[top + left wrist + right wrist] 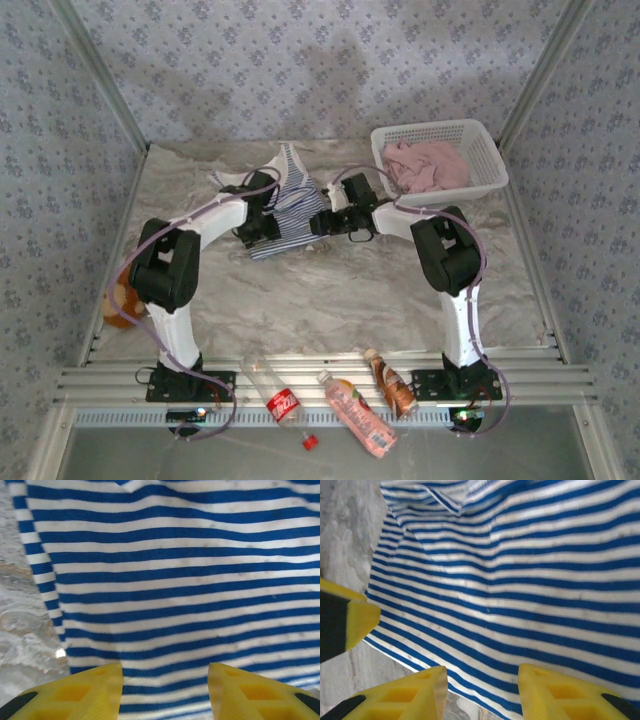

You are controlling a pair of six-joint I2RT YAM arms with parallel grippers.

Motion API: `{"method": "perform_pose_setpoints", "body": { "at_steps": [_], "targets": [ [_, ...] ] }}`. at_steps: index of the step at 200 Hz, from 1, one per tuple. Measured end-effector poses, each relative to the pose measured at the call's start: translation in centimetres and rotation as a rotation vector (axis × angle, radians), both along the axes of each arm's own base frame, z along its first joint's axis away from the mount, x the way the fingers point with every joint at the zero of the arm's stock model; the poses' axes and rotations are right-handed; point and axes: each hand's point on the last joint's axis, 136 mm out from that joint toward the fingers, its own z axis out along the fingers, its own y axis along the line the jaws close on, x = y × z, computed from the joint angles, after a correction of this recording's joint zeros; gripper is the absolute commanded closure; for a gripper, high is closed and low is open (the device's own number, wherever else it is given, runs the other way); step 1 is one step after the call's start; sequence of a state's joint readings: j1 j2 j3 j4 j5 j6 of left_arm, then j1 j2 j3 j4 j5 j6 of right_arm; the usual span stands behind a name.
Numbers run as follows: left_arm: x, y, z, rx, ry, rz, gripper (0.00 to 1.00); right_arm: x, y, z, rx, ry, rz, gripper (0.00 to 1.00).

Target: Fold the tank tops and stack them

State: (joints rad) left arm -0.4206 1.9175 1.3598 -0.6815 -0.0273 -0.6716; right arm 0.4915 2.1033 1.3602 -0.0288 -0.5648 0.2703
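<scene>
Striped tank top beneath left hand and right hand (both half-open, empty)

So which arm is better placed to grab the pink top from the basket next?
Right, probably. The white basket holding the pink top sits at the back right, just beyond the right gripper, while the left gripper hovers at the left side of the striped top.
</scene>
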Motion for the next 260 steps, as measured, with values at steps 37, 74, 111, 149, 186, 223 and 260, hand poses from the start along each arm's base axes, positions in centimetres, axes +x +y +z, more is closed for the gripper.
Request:
{"method": "perform_pose_setpoints", "body": {
  "at_steps": [37, 74, 111, 149, 186, 223, 260],
  "targets": [
    [0.1, -0.3, -1.9, 0.016, 0.037, -0.017, 0.53, -1.2, -0.3, -1.2, -0.033, 0.008, 0.036, 0.56],
    [-0.8, -1.4, -2.1, 0.018, 0.049, -0.063, 0.53, -4.4, -1.3, -1.5, -0.058, 0.03, 0.053, 0.56],
    [-4.4, -2.9, -2.1, 0.007, 0.093, -0.131, 0.52, -10.1, -2.9, -1.8, -0.104, 0.095, 0.066, 0.56],
    [-10.1, -4.3, -2.3, 0.008, 0.161, -0.205, 0.52, -15.9, -4.5, -1.9, -0.167, 0.146, 0.094, 0.54],
    [-14.3, -4.0, -2.2, 0.011, 0.221, -0.214, 0.52, -20.4, -4.7, -0.9, -0.228, 0.148, 0.175, 0.5],
    [-15.9, -1.7, -0.4, 0.049, 0.221, -0.175, 0.51, -20.8, -5.3, 2.4, -0.225, 0.034, 0.201, 0.43],
    [-16.7, 0.3, 1.5, 0.007, 0.165, -0.079, 0.49, -21.1, -6.1, 4.9, -0.261, -0.13, 0.256, 0.36]
  ]
}}
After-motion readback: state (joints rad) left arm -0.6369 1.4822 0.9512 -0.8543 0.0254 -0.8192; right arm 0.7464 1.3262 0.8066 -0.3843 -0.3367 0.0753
